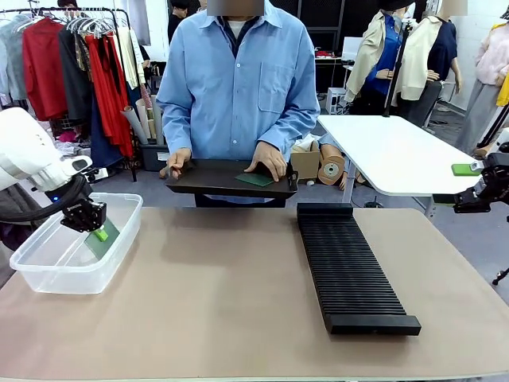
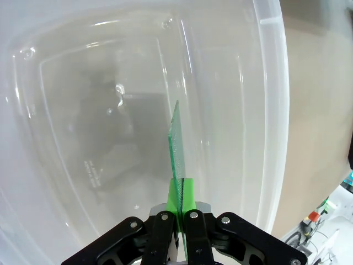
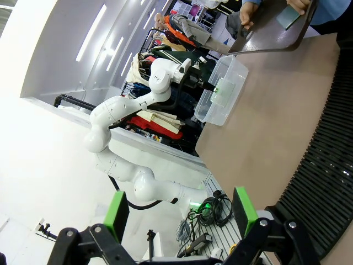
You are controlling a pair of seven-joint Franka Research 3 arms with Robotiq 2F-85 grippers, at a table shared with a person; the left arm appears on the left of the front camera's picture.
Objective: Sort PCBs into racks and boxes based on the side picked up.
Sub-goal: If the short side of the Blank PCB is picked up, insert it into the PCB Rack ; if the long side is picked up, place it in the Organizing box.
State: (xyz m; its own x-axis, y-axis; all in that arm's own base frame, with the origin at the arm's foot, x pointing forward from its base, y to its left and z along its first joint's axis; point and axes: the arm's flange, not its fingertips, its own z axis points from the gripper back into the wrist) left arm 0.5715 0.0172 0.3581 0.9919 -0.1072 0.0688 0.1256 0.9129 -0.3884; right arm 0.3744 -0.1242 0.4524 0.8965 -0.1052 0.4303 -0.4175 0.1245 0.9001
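On the brown table (image 1: 238,318), right of centre, the long black slotted rack (image 1: 350,270), running from the far edge toward the near edge; not concerned in the coming move. At the table's left edge, the clear plastic tub (image 1: 48,267), long axis slanting from near-left to far-right. Beyond the far edge, a shallow black tray (image 1: 199,177) held level in a person's hands (image 1: 269,159), with a second PCB (image 1: 254,180) lying flat on it. Inside the tub's mouth, the left gripper (image 1: 99,232), pads clamped together on the nearest edge of one green PCB (image 2: 176,141). Board held on edge, long axis in line with the fingers, pointing at the tub floor directly ahead; contact with the floor not determinable. Tub walls well apart from both faces of the board, so ample room to release and withdraw upward. Judged next: part the pads and expect the board to tip flat onto the smooth plastic. Off the table's right edge, the right gripper (image 3: 181,212), fingers wide apart, nothing between them; well apart from the tub, nearer the rack.
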